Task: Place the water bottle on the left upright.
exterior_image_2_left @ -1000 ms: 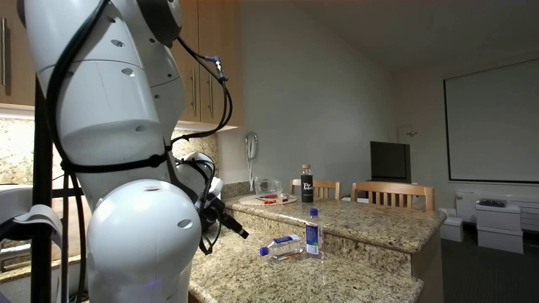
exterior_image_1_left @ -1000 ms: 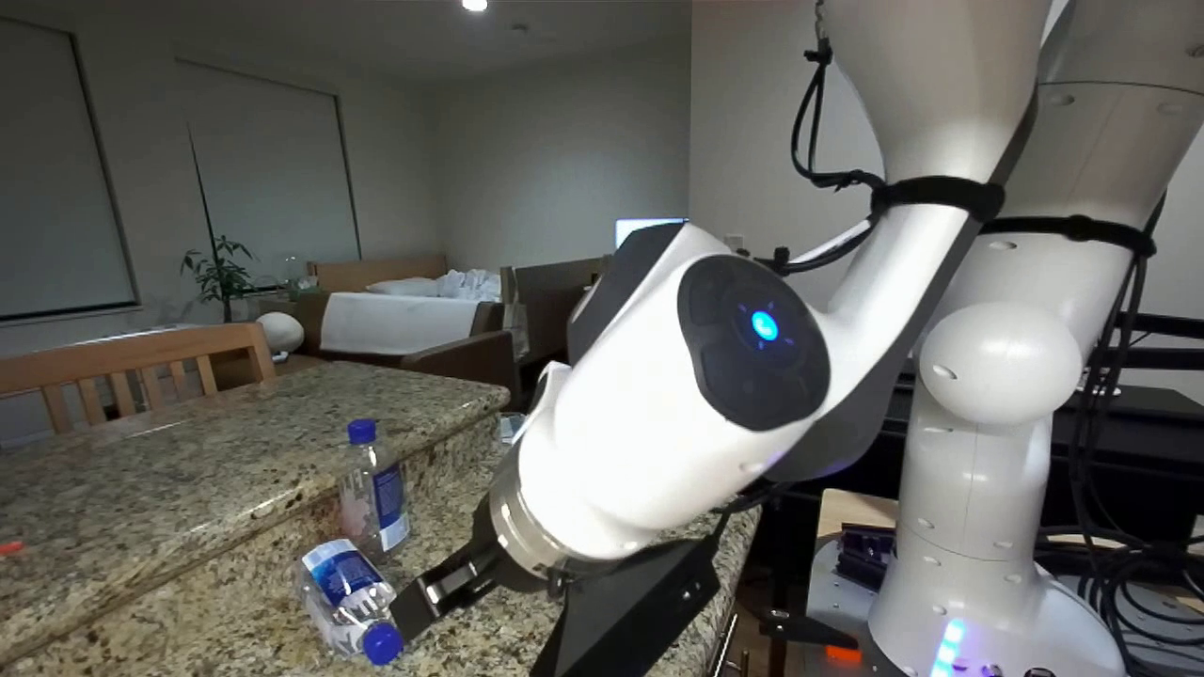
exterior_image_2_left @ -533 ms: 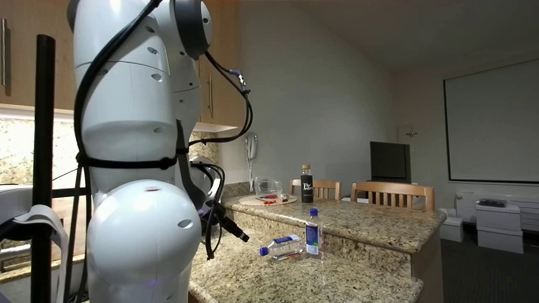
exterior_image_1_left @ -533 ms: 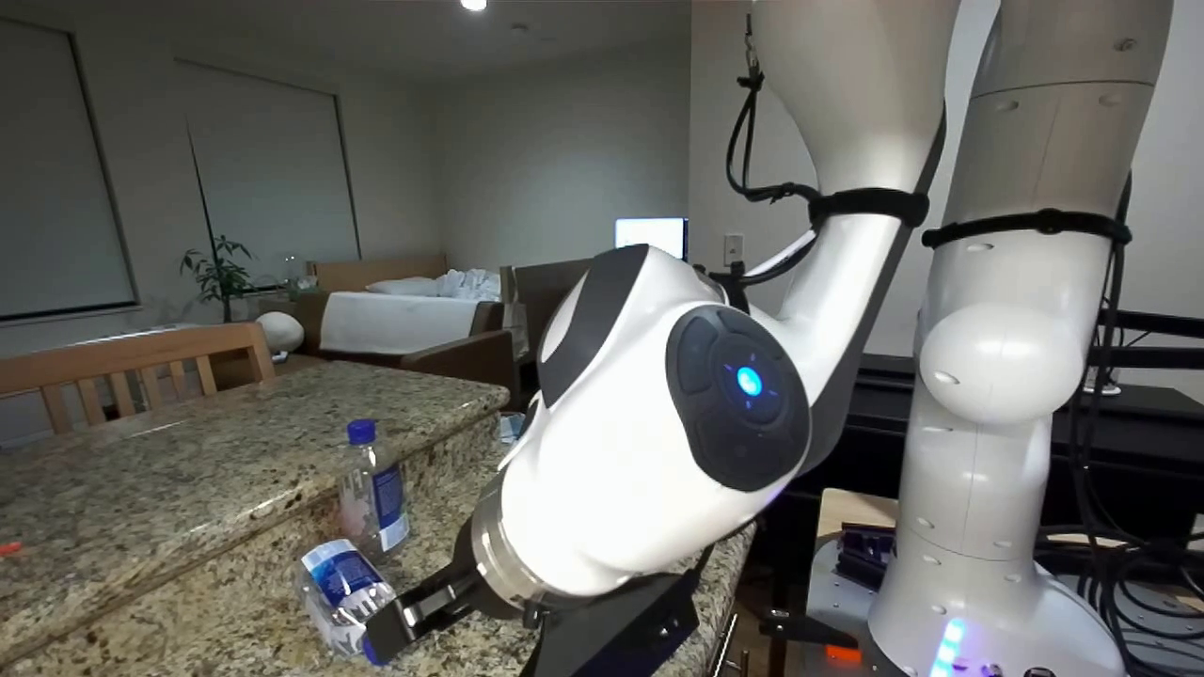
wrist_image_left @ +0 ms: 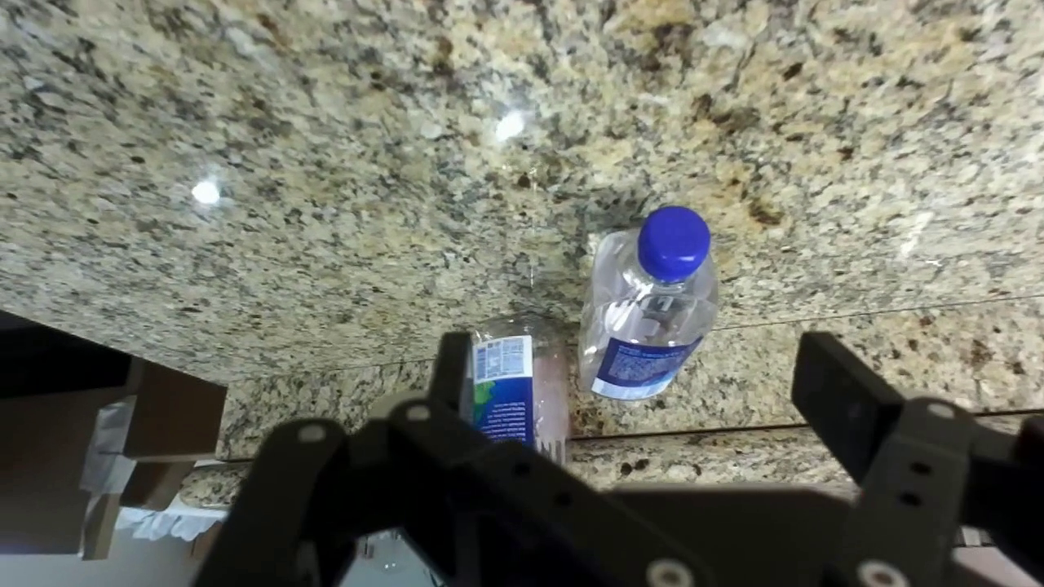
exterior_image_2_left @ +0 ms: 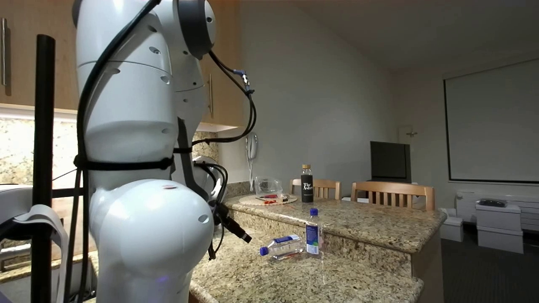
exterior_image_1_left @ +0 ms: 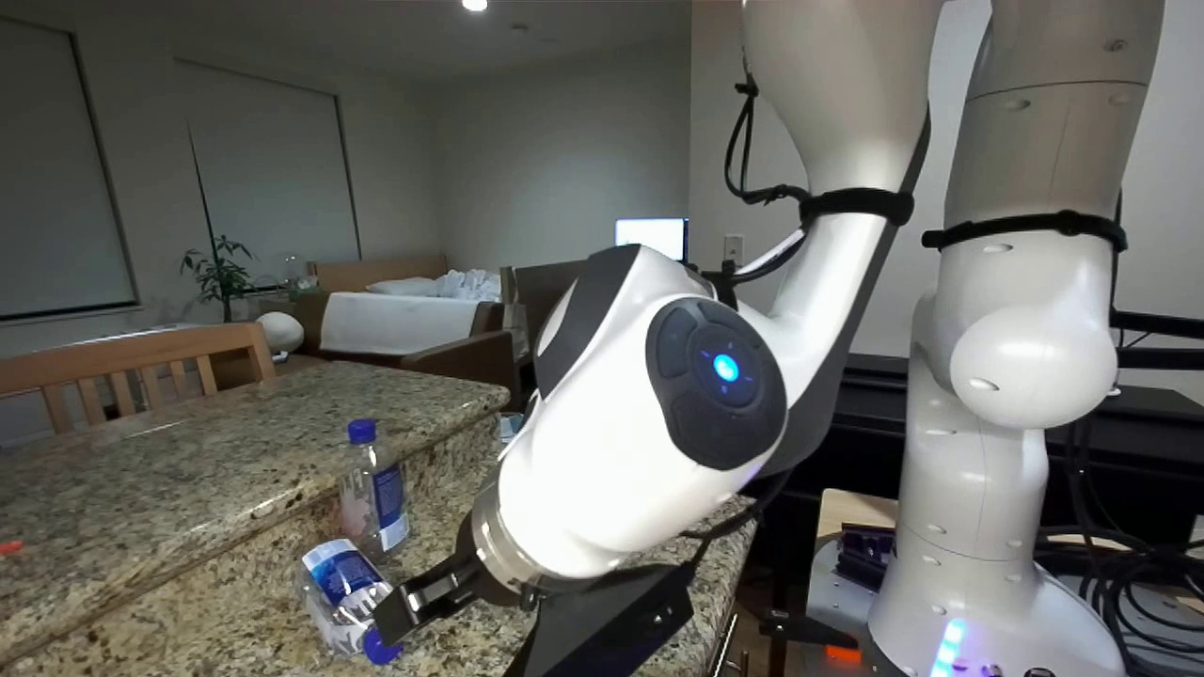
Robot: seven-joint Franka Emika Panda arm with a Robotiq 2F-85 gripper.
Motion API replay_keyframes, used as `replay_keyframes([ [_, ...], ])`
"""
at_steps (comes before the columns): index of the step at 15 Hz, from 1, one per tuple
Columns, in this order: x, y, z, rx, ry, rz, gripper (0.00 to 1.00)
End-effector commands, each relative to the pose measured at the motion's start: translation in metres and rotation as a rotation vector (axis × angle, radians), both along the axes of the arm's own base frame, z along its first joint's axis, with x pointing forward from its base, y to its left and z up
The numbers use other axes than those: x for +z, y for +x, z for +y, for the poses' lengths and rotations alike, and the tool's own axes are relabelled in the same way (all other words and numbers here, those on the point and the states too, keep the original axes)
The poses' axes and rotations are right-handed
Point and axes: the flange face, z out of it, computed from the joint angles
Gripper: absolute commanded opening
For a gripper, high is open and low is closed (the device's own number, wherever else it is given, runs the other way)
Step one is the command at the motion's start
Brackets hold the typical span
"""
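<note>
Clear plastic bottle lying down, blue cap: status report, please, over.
Black two-fingered hand: open, empty. Clear plastic blue-capped bottle: lying on its side. Possible obstacle: upright clear plastic bottle near the lying one's base.

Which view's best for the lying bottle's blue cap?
Wrist view: the cap is large and unobstructed there. In an exterior view the gripper hides part of it; in an exterior view the cap is unblocked but tiny.

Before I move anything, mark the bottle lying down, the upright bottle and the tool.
Lying bottle [wrist_image_left: 649,316], in the wrist view: on its clear shoulder.
Upright bottle [exterior_image_2_left: 312,235], in an exterior view: on its blue label.
Tool [wrist_image_left: 636,350], in the wrist view: midway between its spread fingertips.
</note>
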Motion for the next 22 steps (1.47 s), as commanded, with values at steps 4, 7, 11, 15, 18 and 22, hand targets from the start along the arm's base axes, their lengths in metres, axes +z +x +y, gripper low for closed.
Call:
replay_keyframes([
  [4,-0.023,0.038,-0.029,0.013,0.05,0.071,1.0],
  [7,-0.027,0.05,-0.022,0.094,0.099,0.093,1.0],
  [11,-0.03,0.062,-0.014,0.152,0.104,0.087,1.0],
  [15,-0.035,0.073,-0.012,0.142,0.086,0.083,1.0],
  [18,-0.035,0.078,-0.008,0.134,0.107,0.078,1.0],
  [22,-0.034,0.082,-0.007,0.128,0.11,0.071,1.0],
])
